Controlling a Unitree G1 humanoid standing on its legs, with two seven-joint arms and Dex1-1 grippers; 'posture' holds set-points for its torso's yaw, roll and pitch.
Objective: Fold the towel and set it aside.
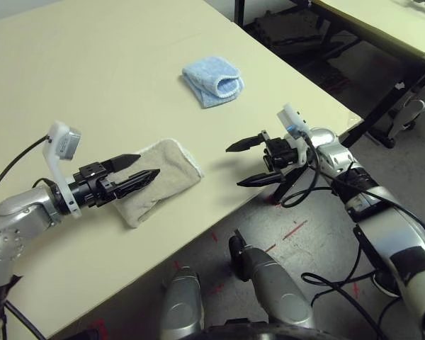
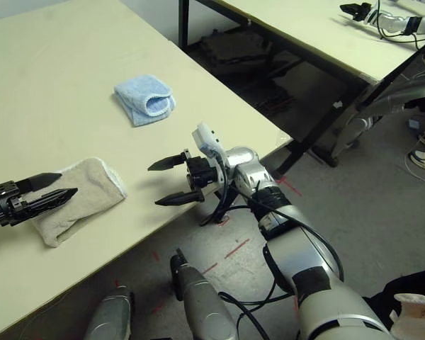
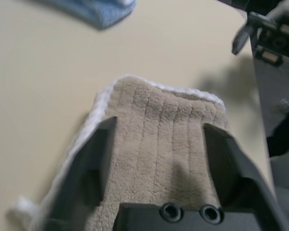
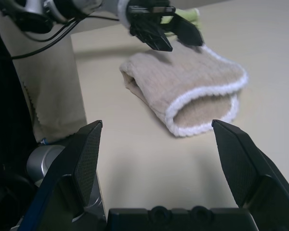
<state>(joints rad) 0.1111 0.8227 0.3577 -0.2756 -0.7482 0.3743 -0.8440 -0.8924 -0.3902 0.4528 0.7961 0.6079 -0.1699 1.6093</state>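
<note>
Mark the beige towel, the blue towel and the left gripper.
beige towel (image 1: pixel 171 166), left eye view, folded top layer.
blue towel (image 1: pixel 211 82), left eye view, middle of the roll.
left gripper (image 1: pixel 142 168), left eye view, between the fingertips.

We note the towel (image 1: pixel 156 180): beige terry with white edging, folded into a compact oblong bundle. It lies flat on the surface (image 1: pixel 92 85), towards the near left, angled with its open, white-trimmed end pointing far right and near the surface's front edge.
</note>
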